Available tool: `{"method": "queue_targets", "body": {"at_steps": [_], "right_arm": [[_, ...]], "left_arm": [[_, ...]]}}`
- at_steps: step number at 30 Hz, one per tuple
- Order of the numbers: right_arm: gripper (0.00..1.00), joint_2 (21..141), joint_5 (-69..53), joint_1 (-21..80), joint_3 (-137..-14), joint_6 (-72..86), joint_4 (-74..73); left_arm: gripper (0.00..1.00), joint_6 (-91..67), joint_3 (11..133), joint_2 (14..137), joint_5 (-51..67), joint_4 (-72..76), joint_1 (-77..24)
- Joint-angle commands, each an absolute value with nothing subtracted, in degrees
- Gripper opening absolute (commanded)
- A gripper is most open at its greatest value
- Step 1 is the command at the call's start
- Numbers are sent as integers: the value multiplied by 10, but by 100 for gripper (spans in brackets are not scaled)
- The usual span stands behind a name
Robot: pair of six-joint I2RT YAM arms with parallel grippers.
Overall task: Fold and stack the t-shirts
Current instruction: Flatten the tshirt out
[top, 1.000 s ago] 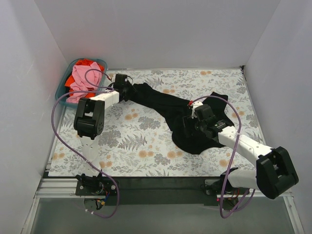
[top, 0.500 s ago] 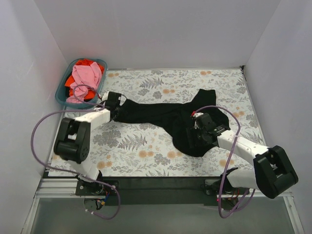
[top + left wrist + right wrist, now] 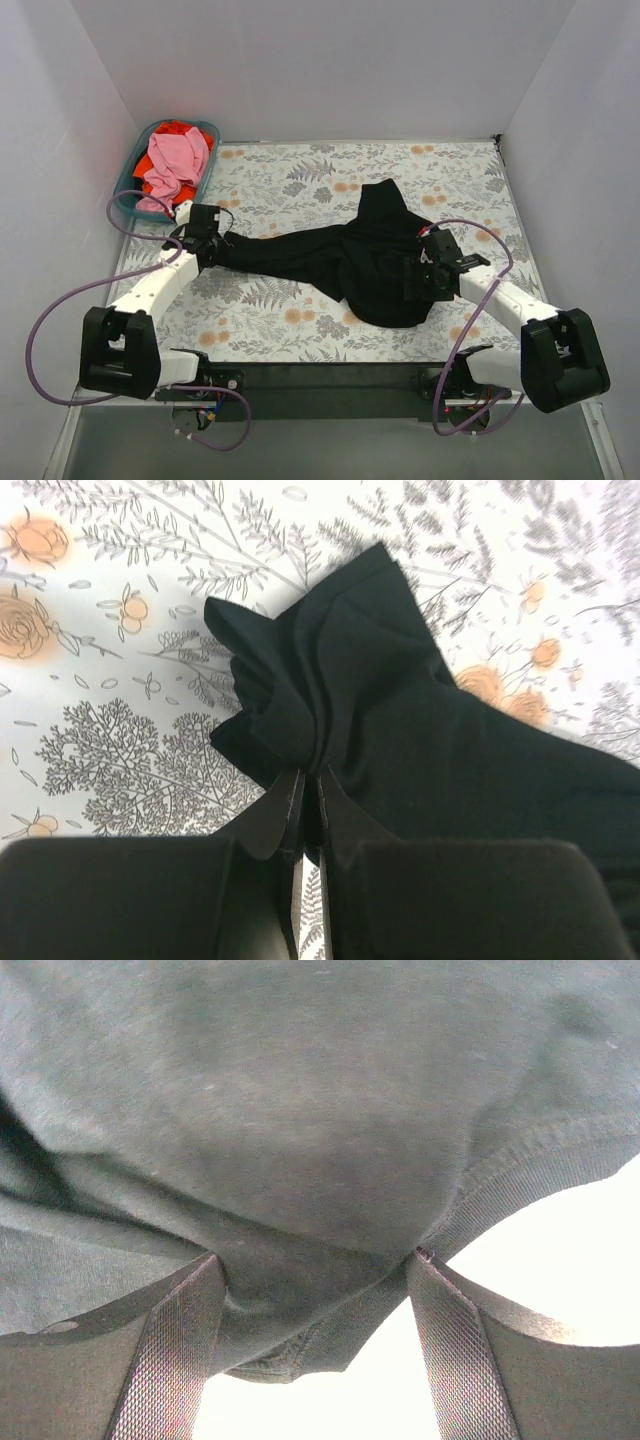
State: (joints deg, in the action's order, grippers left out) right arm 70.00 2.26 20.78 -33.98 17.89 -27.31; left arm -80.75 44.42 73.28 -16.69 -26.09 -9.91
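A robotics lab test cell, staged rather than lived in. Plain white panel walls (image 3: 300, 70) box in a surface (image 3: 280, 300) covered with a floral-print cloth. Two white-and-black robot arms, left (image 3: 150, 290) and right (image 3: 500, 300), are bolted along its near edge and trail loose purple cables (image 3: 60, 300). A teal plastic basket (image 3: 130, 195) of t-shirts (image 3: 175, 160) sits at the far left corner.

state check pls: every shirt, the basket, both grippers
black t-shirt: unfolded, stretched long, rumpled
pink t-shirt: crumpled in the basket, unfolded
orange-red t-shirt: crumpled in the basket, mostly under the pink one
teal basket: upright, holding both of those shirts
left gripper: shut on the black t-shirt's end
right gripper: open, fingers either side of the black t-shirt's hem
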Motion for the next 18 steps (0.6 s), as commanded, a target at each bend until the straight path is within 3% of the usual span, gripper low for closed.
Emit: {"method": "queue_targets", "body": {"at_steps": [1, 4, 5, 9, 18], "right_arm": [[78, 684, 5, 180, -332, 181, -296], [77, 655, 11, 180, -342, 175, -297], [77, 651, 15, 181, -351, 165, -302], [77, 640, 29, 192, -387, 151, -314], [76, 671, 25, 256, -440, 156, -308]], "left_arm": [[2, -807, 481, 727, -157, -294, -98], [17, -809, 462, 682, -188, -323, -98], [30, -809, 458, 667, -196, -329, -98], [58, -806, 444, 585, -193, -334, -98], [60, -869, 395, 617, -149, -304, -98]]}}
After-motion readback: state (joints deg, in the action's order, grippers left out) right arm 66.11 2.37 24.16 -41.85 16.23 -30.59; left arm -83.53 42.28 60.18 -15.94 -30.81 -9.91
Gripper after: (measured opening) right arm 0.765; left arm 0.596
